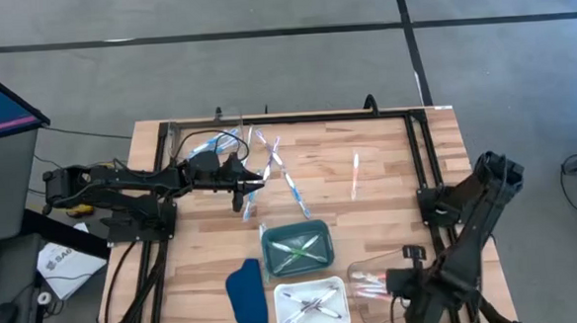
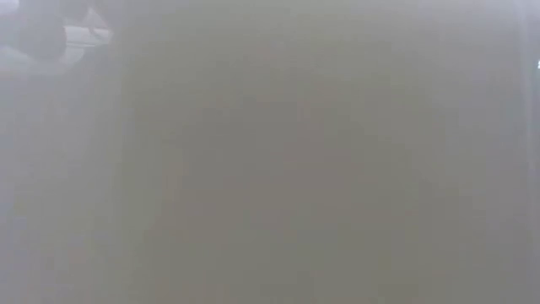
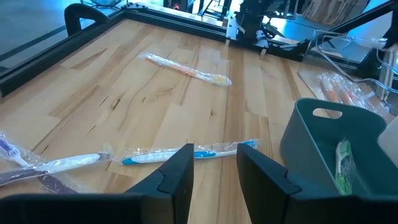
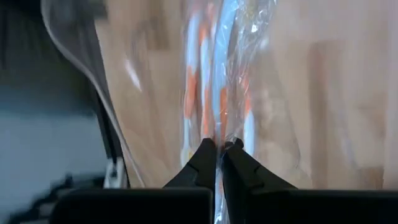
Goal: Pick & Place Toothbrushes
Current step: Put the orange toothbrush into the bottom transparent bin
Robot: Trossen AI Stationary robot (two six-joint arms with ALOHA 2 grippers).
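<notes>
Toothbrushes: thin plastic sticks with pale handles, each in a clear crinkled wrapper; several lie loose on the light wooden table (image 1: 389, 186).
Blue one: a blue-and-white wrapped toothbrush (image 3: 180, 154) lies flat on the wood, just ahead of the left fingertips.
Orange one: a pink-orange wrapped toothbrush (image 3: 186, 68) lies farther off, well apart.
Dark green plastic tray (image 1: 296, 248): holds green toothbrushes.
White tray (image 1: 312, 307): holds purple-grey ones.
Clear container (image 1: 369, 281): holds pink-orange ones.
Left gripper (image 3: 214, 168): over the table's middle, fingers parted, grasping nothing.
Right gripper (image 4: 217, 155): at the clear container, fingers pressed together against clear wrapping; whether they grip it I cannot tell.
Low view: fogged, nothing legible.
</notes>
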